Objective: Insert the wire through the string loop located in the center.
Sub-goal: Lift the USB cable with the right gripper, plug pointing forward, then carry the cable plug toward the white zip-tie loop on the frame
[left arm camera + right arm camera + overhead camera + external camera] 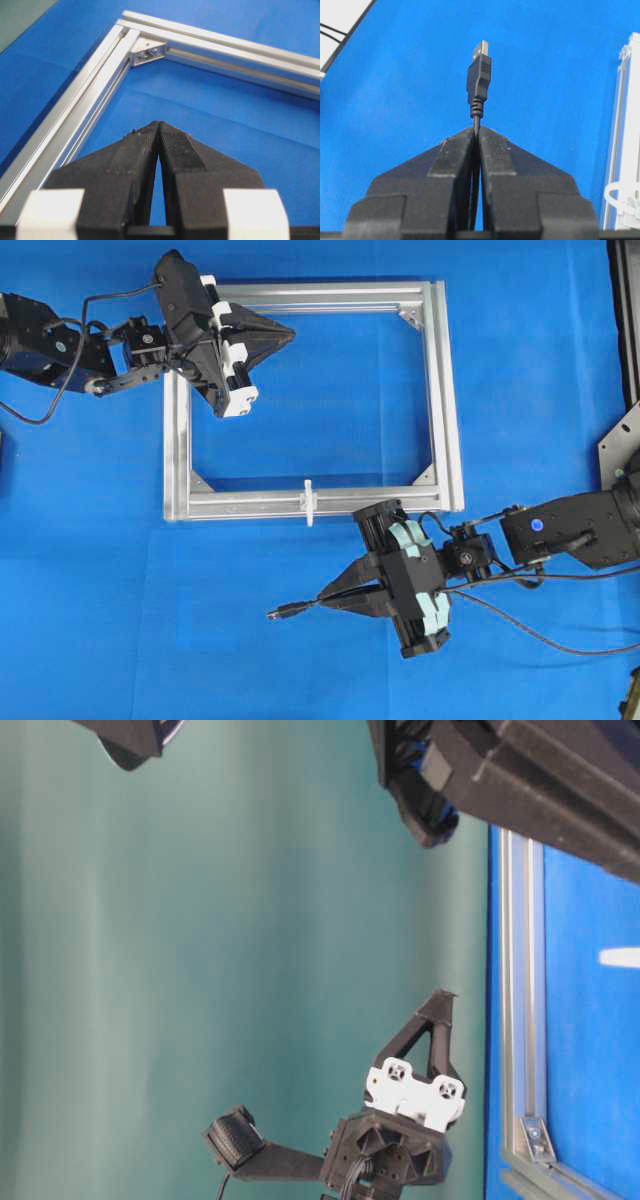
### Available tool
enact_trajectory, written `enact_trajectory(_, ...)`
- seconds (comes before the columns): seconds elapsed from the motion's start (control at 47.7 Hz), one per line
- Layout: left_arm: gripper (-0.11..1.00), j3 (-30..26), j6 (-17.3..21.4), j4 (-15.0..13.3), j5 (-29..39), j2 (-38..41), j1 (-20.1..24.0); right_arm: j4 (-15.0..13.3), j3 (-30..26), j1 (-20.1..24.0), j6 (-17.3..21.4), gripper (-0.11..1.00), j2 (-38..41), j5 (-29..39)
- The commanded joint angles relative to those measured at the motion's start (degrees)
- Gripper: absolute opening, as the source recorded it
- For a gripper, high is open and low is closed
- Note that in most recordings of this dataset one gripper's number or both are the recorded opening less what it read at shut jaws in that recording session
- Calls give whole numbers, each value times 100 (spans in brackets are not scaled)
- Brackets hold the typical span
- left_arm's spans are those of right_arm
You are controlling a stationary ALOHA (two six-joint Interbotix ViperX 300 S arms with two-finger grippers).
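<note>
The wire's dark plug with a metal tip sticks out to the left of my right gripper, which is shut on the thin black cable just behind the plug. In the right wrist view the plug stands straight out of the closed fingertips. The string loop is a small white upright piece on the near bar of the silver frame, a little above and left of my right gripper; it shows at the lower right edge of the right wrist view. My left gripper is shut and empty over the frame's far left corner.
The silver aluminium frame lies flat on the blue mat; its bar and corner bracket show in the left wrist view. The wire's loose length trails right, under the right arm. A metal bracket sits at the right edge.
</note>
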Motion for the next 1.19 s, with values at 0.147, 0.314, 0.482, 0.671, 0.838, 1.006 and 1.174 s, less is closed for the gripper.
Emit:
enact_trajectory(0.147, 0, -35, 9, 18, -26, -176, 18, -18, -79, -9, 9, -2, -141, -26)
enact_trajectory(0.314, 0, -35, 9, 18, -26, -176, 18, -18, -79, -9, 9, -2, -149, -26)
enact_trajectory(0.482, 0, -26, 9, 18, -26, -176, 18, -18, -44, -9, 9, -2, -167, -26)
enact_trajectory(0.671, 0, -18, 9, 18, -26, -185, 18, 26, 272, -9, 18, -2, -360, -53)
enact_trajectory(0.838, 0, -9, 9, 18, -26, -185, 18, 114, 729, -9, 35, -2, -694, -53)
enact_trajectory(1.006, 0, -18, 9, 18, -35, -185, 18, 132, 1222, -9, 44, -2, -1116, -26)
enact_trajectory(1.174, 0, -18, 0, 18, -44, -185, 18, 132, 1573, -9, 53, -2, -1485, -44)
